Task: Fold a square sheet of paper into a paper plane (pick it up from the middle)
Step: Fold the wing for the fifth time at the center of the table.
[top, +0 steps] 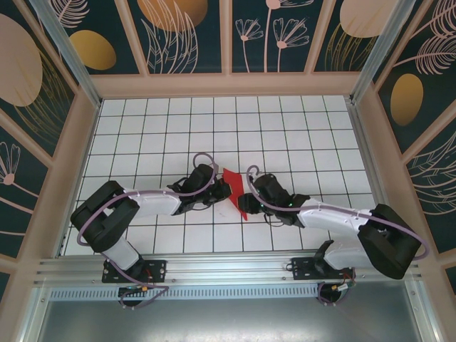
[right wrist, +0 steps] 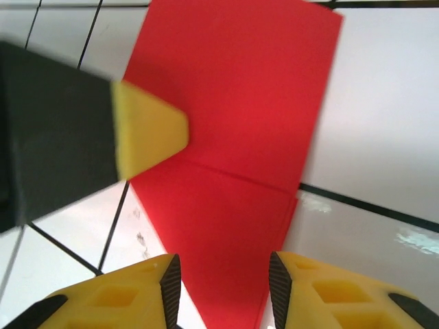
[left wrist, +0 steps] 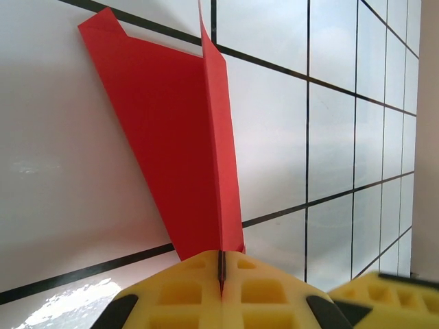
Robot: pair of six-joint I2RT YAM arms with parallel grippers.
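- Collision is the risk overhead: the paper plane [top: 235, 192] lies at the middle of the table [top: 285, 128], with the left gripper [top: 219, 191] and right gripper [top: 249, 194] crowded on either side.
- Left wrist: the left gripper [left wrist: 221, 266] is pinched together on the paper plane [left wrist: 171, 137] at its near tip (a thin hold). A tug could tear it or let it slip.
- Right wrist: the right gripper [right wrist: 223, 274] stands apart over the paper plane [right wrist: 240, 103], not pinching it. Closing off-line could crush the crease.
- No brand, label or writing is readable.
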